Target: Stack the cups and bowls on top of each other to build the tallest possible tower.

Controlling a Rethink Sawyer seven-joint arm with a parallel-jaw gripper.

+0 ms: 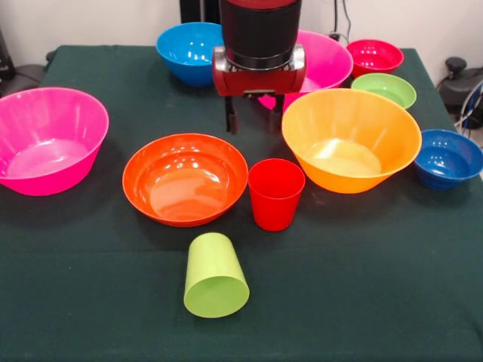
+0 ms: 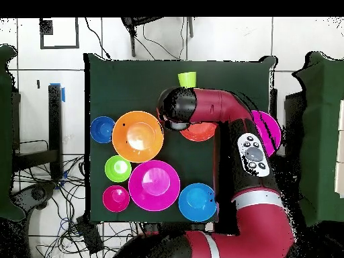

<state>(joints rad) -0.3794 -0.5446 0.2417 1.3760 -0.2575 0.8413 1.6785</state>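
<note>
- A dark green cloth covers the desk (image 1: 90, 302), and nothing on it is stacked.
- The end effector (image 1: 253, 119) hangs empty above the desk's middle, its two fingers spread apart.
- The red cup (image 1: 275, 193) stands upright between the red-orange bowl (image 1: 185, 179) and the big orange bowl (image 1: 351, 139).
- The lime green cup (image 1: 215, 275) lies on its side toward the near edge.
- One pink bowl (image 1: 47, 139) sits at the left edge, and another pink bowl (image 1: 328, 60) sits at the far edge beside the light blue bowl (image 1: 189, 51).
</note>
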